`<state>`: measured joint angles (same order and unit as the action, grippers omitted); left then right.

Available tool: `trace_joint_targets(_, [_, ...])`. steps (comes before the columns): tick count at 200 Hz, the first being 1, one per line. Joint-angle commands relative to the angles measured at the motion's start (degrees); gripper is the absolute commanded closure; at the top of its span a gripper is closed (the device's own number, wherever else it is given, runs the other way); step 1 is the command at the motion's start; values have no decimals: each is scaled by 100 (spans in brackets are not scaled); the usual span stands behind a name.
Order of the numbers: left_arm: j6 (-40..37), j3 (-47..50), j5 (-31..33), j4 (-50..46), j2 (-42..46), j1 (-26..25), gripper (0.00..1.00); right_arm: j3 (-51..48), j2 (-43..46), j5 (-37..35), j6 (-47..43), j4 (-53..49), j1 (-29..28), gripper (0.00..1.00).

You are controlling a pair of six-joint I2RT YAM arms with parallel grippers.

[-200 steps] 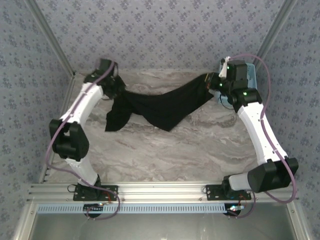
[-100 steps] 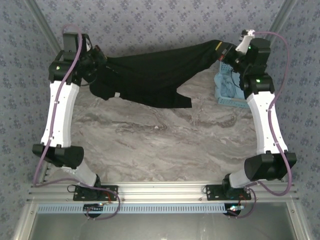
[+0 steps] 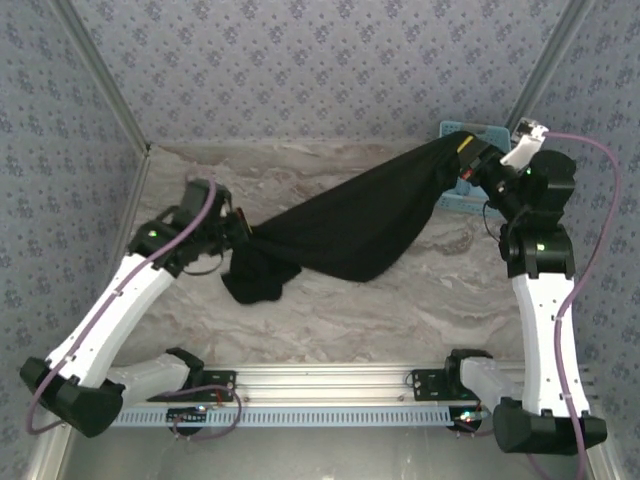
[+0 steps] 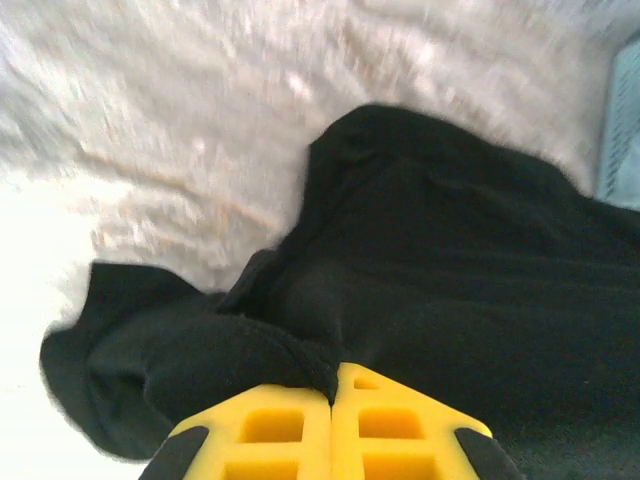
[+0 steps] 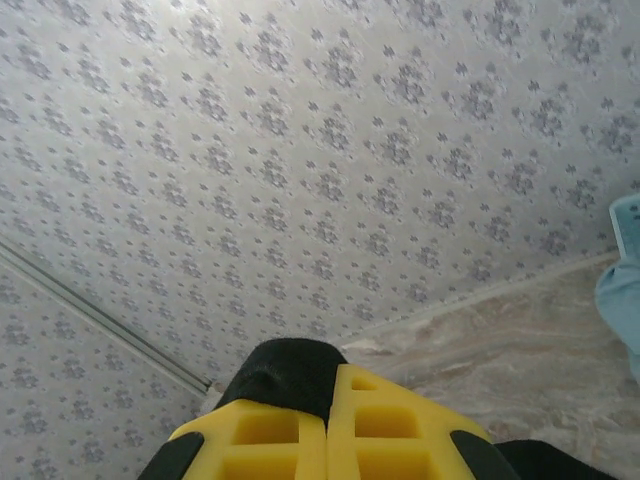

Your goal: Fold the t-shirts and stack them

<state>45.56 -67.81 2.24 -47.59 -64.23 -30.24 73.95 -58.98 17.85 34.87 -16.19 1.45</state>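
Note:
One black t-shirt (image 3: 350, 225) hangs stretched between my two grippers across the marble table (image 3: 340, 310), its plain side showing. My left gripper (image 3: 240, 232) is raised at the left, shut on one end of the cloth, which bunches below it (image 3: 258, 282). In the left wrist view the yellow fingers (image 4: 300, 425) pinch a fold of the t-shirt (image 4: 450, 270). My right gripper (image 3: 468, 155) is raised at the back right, shut on the other end. The right wrist view shows the black cloth (image 5: 285, 370) gripped between its yellow fingers (image 5: 385, 430), facing the wall.
A light blue basket (image 3: 470, 200) stands at the back right behind the held cloth; its edge shows in the right wrist view (image 5: 625, 270). Patterned walls (image 3: 330, 70) close in the table on three sides. An aluminium rail (image 3: 320, 385) runs along the near edge.
The left arm has swung up and forward from the back left, raising its end of the t-shirt. The right arm has moved slightly right and nearer, still holding the cloth.

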Motion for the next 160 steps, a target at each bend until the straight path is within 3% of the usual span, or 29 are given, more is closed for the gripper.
trace_joint_targets(1, [582, 605, -303, 1209, -512, -77, 100, -128, -1138, -631, -314, -264, -232, 100])
trace_joint_targets(27, [654, 482, -555, 1653, -1763, -72, 100, 488, -2985, -750, -318, -599, -336, 100])
trace_joint_targets(45, [523, -55, -385, 1351, -2464, -71, 100, 1040, -4078, -778, -433, -1006, -397, 77])
trace_joint_targets(60, [411, -473, -178, 1047, -2856, -64, 100, 1263, -4358, -977, -578, -1200, -462, 60])
trace_joint_targets(87, [175, -899, 0, 591, -3243, -37, 100, 973, -3788, -1654, -496, -1650, -690, 44])
trace_joint_targets(111, [119, -838, -100, 645, -3267, -29, 100, -91, -2731, -1831, 40, -2104, -1068, 47])
trace_joint_targets(133, [112, -732, -222, 681, -3245, -29, 100, -1458, -1667, -2001, 267, -2341, -2129, 48])
trace_joint_targets(160, [91, -676, -392, 615, -3219, -27, 100, -2438, -1013, -2156, -11, -2523, -3973, 46])
